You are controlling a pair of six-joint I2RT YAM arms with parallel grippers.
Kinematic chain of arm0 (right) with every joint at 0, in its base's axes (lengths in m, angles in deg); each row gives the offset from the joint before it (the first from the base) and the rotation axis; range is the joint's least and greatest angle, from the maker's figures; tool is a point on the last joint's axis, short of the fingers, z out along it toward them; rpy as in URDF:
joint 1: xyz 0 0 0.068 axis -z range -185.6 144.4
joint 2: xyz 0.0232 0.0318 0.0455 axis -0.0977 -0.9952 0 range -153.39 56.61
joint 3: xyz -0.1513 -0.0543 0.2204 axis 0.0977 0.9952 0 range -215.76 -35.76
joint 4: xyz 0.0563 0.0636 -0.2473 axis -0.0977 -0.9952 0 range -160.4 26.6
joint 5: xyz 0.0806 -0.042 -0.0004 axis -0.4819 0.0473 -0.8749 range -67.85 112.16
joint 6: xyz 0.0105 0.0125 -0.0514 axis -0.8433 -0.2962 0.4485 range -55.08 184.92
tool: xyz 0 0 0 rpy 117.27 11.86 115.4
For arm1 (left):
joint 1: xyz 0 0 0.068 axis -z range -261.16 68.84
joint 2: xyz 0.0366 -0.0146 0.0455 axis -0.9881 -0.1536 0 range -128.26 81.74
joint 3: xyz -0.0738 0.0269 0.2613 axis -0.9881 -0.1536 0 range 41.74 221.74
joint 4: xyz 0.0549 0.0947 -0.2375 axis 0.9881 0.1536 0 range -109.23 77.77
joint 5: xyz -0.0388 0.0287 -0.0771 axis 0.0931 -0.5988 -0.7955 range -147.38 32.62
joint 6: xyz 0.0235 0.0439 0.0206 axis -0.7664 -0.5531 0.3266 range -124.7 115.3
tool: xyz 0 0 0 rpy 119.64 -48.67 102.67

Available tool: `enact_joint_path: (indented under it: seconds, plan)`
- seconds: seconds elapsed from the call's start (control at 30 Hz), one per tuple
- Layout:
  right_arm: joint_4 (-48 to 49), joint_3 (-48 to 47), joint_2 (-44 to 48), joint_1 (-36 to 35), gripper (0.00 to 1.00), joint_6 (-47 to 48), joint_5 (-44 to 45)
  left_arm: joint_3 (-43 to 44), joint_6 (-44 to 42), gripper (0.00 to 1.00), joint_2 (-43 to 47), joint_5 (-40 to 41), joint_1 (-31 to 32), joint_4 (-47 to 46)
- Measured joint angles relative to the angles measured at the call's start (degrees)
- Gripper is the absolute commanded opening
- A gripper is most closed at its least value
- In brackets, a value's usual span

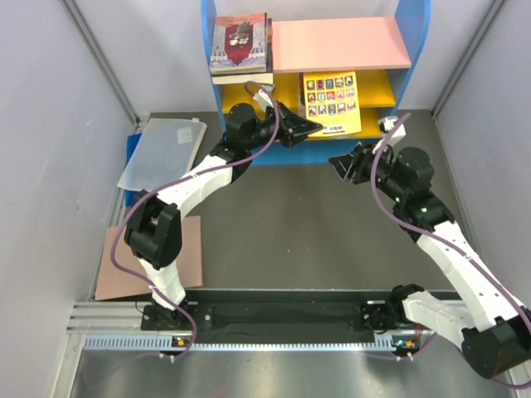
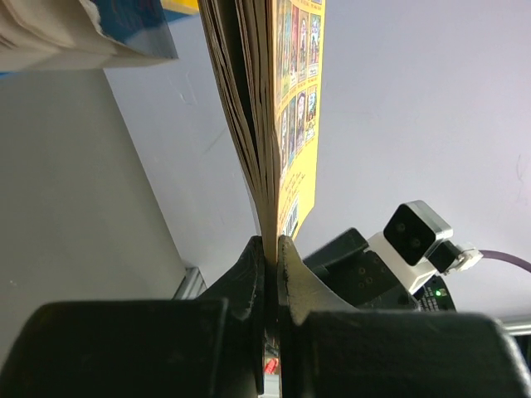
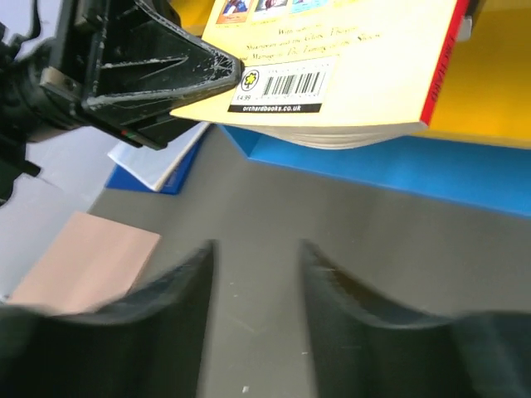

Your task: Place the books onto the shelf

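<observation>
Yellow book (image 1: 332,101) pinched at its near corner, lying on the shelf's (image 1: 417,50) upper yellow board

The left gripper (image 1: 318,127) was pressed together on that one book, whose near edge overhung the blue front lip. The right gripper (image 1: 338,162) stood spread and empty just beside it, over bare table. One stack of books (image 1: 241,41) sat top left beside the pink board (image 1: 340,43); its count could not be told. Two folders (image 1: 162,153) and one cardboard sheet (image 1: 192,249) lay far left.
</observation>
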Motion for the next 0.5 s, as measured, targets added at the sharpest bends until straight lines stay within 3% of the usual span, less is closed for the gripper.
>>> enact_joint_path:
  seconds: [0.03,0.1,0.4,0.43,0.5]
  plan:
    - [0.0,-0.7,-1.0,0.0,0.10,0.3,0.0,0.2,-0.2,0.00,0.0,0.3,-0.1,0.3]
    - [0.0,-2.8,-3.7,0.0,0.00,1.2,-0.1,0.9,-1.0,0.00,0.0,1.1,-0.3,1.9]
    - [-0.1,-8.1,-11.1,0.0,0.00,2.8,-0.4,7.1,-1.0,0.00,-3.6,0.5,-2.2,6.1]
    - [0.0,-8.5,-11.6,0.0,0.00,2.8,-0.5,7.2,-0.9,0.03,-3.9,0.5,-2.5,6.1]
    - [0.0,-9.2,-12.3,0.0,0.00,3.2,-0.5,7.4,-0.8,0.21,-4.0,0.5,-3.0,6.6]
